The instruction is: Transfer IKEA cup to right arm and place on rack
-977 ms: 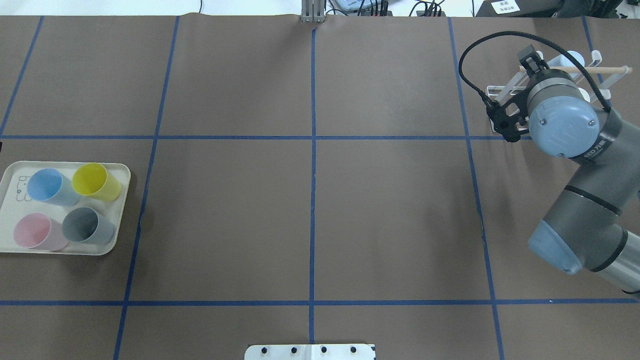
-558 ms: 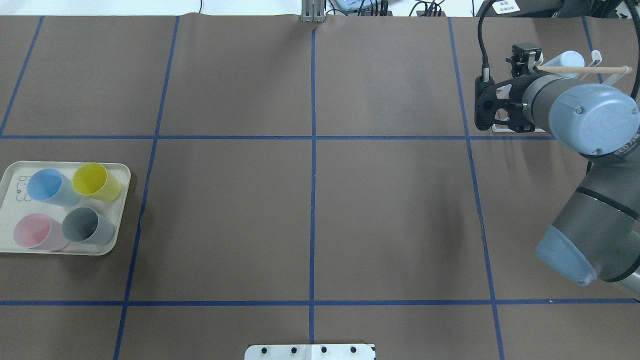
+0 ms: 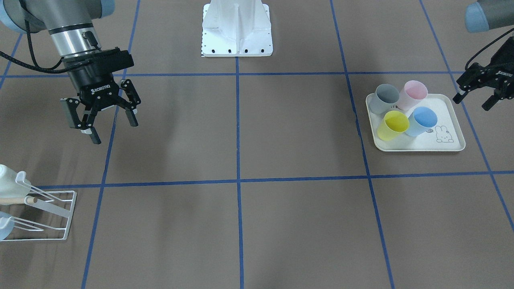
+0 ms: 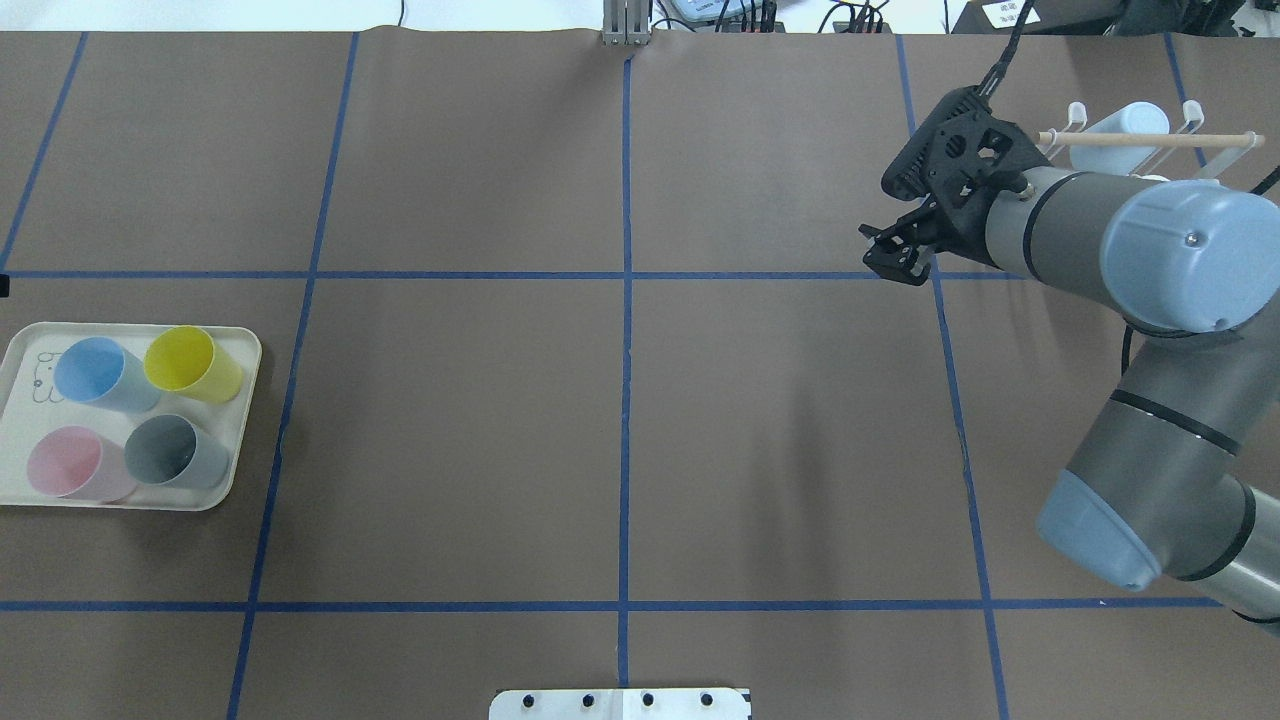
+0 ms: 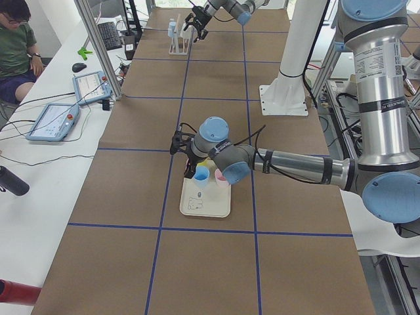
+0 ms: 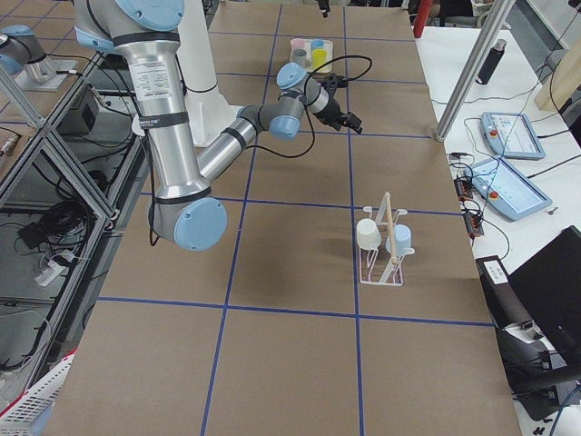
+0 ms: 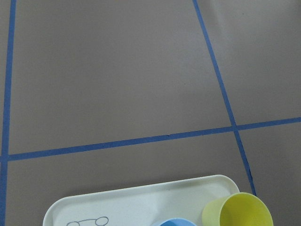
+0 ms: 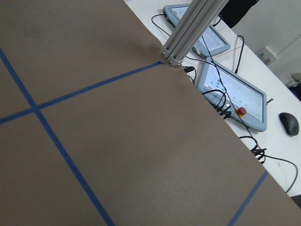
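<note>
ROBOTIQ, white print on the black body of the right hand [image 3: 112, 128], front view. Same ROBOTIQ mark on the left hand [image 3: 472, 102], smaller, just legible. White label [image 4: 1010, 12] beyond the worktop's [image 4: 780, 420] far right edge: print too small to read.

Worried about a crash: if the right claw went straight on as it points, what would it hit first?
Probably just the bare table. The right claw hangs open, tilted downward, and its wrist camera shows tabletop ahead. The rack stands off to one side, though depth is hard to judge.
</note>
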You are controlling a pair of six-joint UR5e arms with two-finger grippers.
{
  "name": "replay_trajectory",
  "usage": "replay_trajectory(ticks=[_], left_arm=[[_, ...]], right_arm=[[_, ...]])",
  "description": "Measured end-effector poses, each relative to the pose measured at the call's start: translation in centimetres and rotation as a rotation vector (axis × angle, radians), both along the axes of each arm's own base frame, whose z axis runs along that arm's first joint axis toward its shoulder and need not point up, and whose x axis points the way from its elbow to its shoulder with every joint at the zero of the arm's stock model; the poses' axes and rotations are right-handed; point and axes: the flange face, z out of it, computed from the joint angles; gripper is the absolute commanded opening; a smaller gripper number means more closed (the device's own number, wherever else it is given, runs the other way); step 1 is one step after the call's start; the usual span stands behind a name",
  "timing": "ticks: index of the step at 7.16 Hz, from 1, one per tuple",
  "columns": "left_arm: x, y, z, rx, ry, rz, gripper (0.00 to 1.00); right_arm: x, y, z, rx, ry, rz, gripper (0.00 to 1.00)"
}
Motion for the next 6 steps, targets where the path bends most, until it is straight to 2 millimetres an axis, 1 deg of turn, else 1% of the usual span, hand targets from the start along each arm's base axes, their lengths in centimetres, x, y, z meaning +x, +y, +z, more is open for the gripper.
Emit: replay_trajectory(ticks=[1, 2, 3, 4, 5, 6], left_arm=[[1.3, 0.1, 0.2, -0.012, -0.015, -0.006, 1.00], [2.3, 0.4, 0.6, -0.022, -0.027, -0.005, 1.00], [3.3, 0.8, 0.9, -0.043, -0.031, -0.001, 1.00], [4.8, 1.2, 1.3, -0.067, -0.040, -0.002, 1.00], [6.7, 1.6, 1.7, -0.088, -0.056, -0.011, 0.88], [7.9, 1.9, 2.1, -0.107, -0.065, -0.019, 0.65]], right_arm=[[-1.4, 0.4, -1.4, -0.075, -0.026, -0.036, 1.00], [-2.4, 0.6, -2.6, -0.137, -0.019, -0.078, 1.00], [-3.0, 0.6, -3.9, -0.184, 0.001, -0.102, 1.00], [-3.3, 0.5, -5.1, -0.216, 0.025, -0.110, 1.00], [-3.5, 0.5, -5.9, -0.233, 0.039, -0.111, 1.00], [-3.5, 0.4, -6.2, -0.239, 0.045, -0.110, 1.00]])
